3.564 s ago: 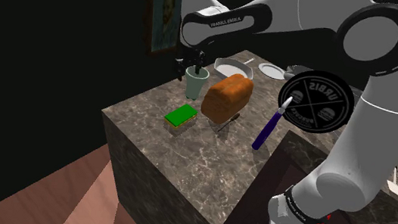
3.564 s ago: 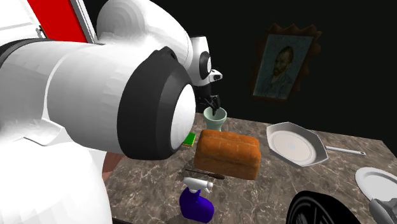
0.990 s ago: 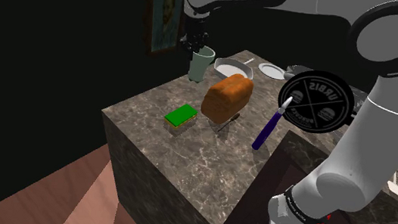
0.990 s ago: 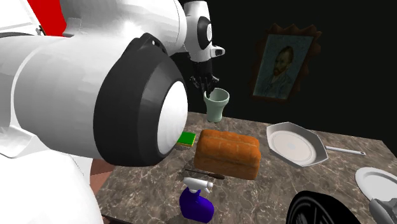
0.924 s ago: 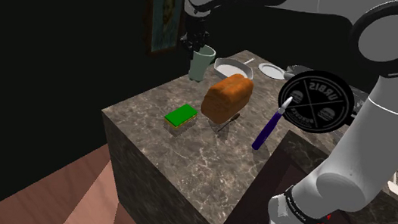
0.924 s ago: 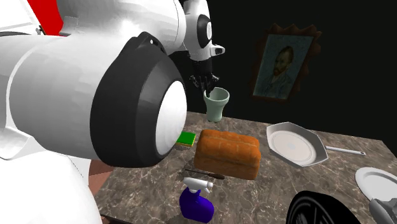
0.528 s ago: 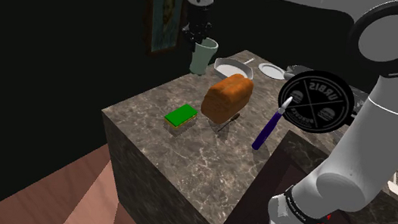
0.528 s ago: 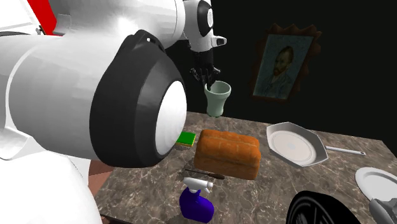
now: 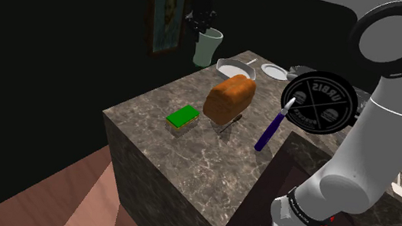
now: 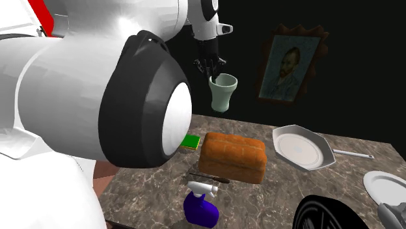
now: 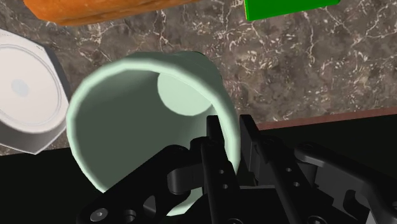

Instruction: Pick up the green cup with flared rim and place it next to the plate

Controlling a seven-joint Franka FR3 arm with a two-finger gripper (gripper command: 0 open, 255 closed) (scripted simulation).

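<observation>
While jaws pinch its rim, pale green cup (image 9: 207, 48) hangs above countertop (image 9: 155, 130) — still away from plate (image 9: 228, 64).

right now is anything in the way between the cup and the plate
Nothing visible does. The fingers clasp the rim of the pale green cup, holding it above the table; the bread loaf sits lower, off the line to the white round plate.

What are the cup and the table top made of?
The cup is pale green, smooth and matte: pottery or plastic, hard to tell. The table top looks like dark marble: brown with pale veins.
</observation>
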